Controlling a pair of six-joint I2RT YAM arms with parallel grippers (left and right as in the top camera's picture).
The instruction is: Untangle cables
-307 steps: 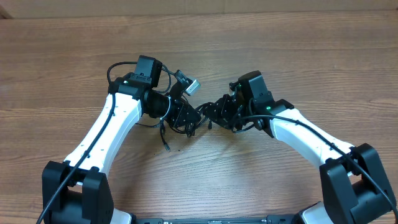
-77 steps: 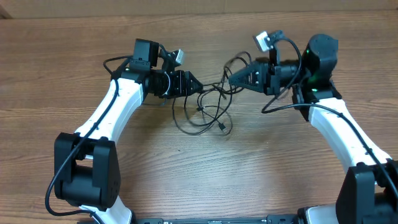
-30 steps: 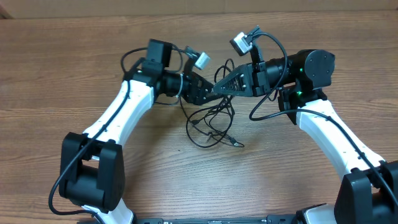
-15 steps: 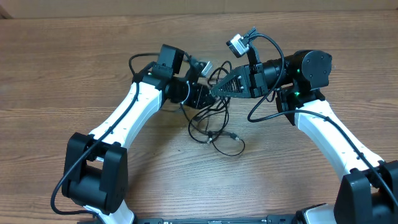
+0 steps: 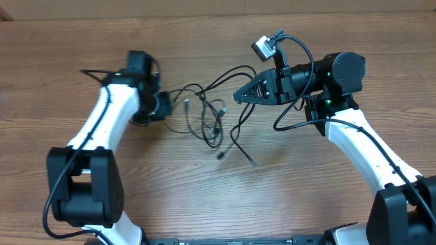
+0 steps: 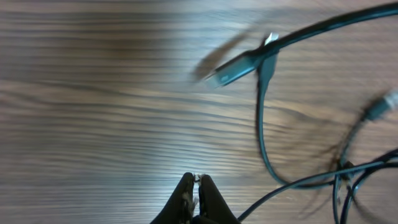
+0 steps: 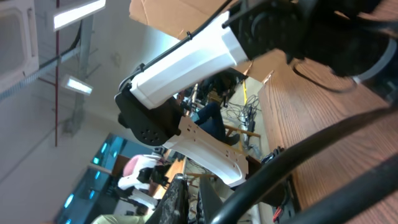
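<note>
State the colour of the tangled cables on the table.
The cables are black; the overhead view shows it best.

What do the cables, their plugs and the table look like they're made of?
Cables: black, matte, flexible jacket, likely rubber or PVC; they bend in loose loops.
Plug: dark molded shell, probably plastic, with a paler tip that may be metal; blurred.
Table: brown wood grain, low sheen; solid wood or laminate, cannot tell.
</note>
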